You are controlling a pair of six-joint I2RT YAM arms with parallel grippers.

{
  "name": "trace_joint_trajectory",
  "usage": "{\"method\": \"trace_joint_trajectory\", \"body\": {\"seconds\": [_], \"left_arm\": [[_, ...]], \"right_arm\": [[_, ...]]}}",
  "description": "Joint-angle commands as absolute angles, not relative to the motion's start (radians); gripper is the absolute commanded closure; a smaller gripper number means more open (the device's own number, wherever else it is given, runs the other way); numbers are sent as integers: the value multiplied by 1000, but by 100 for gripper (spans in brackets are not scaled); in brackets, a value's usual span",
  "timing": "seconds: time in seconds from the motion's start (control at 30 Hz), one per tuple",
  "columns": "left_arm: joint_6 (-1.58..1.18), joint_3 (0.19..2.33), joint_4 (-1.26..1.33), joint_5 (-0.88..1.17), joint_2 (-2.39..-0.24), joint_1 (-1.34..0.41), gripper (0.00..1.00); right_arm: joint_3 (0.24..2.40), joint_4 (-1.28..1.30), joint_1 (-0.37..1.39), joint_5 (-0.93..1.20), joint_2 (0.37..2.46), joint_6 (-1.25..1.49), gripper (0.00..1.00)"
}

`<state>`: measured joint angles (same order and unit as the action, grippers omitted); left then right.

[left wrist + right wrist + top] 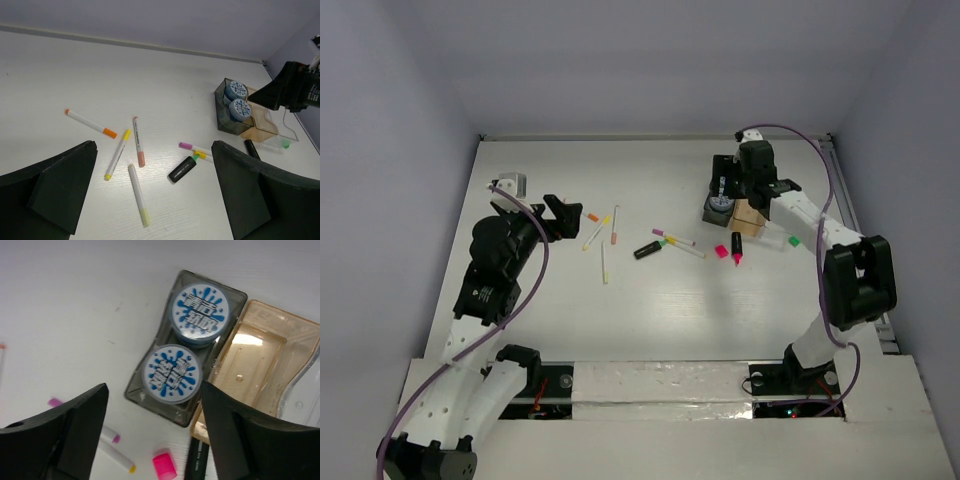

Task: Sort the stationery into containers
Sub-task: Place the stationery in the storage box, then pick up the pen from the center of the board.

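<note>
The clear divided tray (748, 219) stands at the back right. Its dark section (132, 388) holds two blue-patterned canisters (200, 310) (171, 372), and its tan compartment (250, 360) is empty. My right gripper (154, 387) is open and empty, hovering over the nearer canister; it also shows in the top view (728, 186). My left gripper (154, 145) is open and empty above four loose pens: orange-ended (90, 123), yellow-ended (117, 154), pink-ended (138, 141) and pale yellow-ended (137, 194). A purple-ended pen (192, 147) and a yellow-ended pen (688, 248) lie mid-table.
A black highlighter with a green tip (183, 168) lies by the purple pen. A pink piece (165, 465) and a black marker (197, 460) lie just in front of the tray. A green piece (793, 241) lies right of it. White walls enclose the table.
</note>
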<state>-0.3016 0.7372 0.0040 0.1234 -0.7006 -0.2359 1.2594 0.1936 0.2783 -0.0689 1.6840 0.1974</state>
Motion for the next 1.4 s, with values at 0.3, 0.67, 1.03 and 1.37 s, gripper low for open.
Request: {"method": "trace_joint_trajectory", "body": {"seconds": [0.3, 0.67, 1.03, 1.37], "left_arm": [[-308, 753, 46, 166, -715, -241, 1], [-311, 750, 48, 193, -654, -250, 1], [-308, 750, 41, 193, -634, -268, 1], [-316, 749, 44, 195, -641, -268, 1]], "right_arm": [[1112, 89, 705, 71, 1594, 328, 82], [1068, 11, 782, 19, 1792, 469, 20], [1183, 52, 782, -189, 1933, 468, 21], [1288, 147, 782, -247, 2023, 399, 29]]}}
